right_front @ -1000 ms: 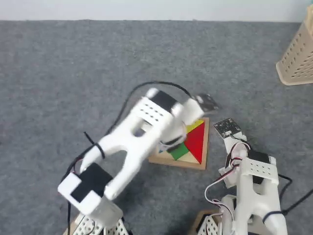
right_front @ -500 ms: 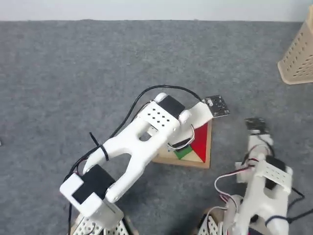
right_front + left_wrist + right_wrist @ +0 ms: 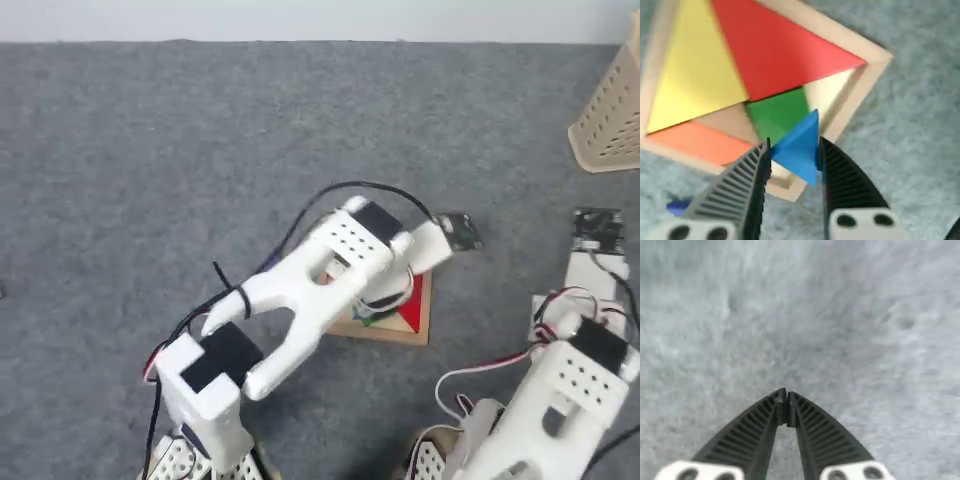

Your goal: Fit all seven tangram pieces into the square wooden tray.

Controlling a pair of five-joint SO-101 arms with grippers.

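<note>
Tangram blue triangle (image 3: 799,147): pinched in left gripper (image 3: 793,146), over the wooden tray (image 3: 871,70) rim beside its bare pocket (image 3: 827,92). Judged light, rigid, slick-faced (may pivot if held near a tip); mid-body hold best. Empty right gripper (image 3: 786,402) closed above carpet (image 3: 840,315).

In the high view the left arm (image 3: 320,280) covers most of the tray (image 3: 400,334); only part of a red piece (image 3: 408,312) and a sliver of a green piece (image 3: 378,318) show past it. The basket (image 3: 607,110) is cut by the right edge, the right arm (image 3: 560,390) by the bottom. In the left wrist view the tray runs past two edges, the two pincers hide the sides of the blue piece (image 3: 799,150), and a small blue thing (image 3: 677,206) beside the tray is too unclear to name
</note>
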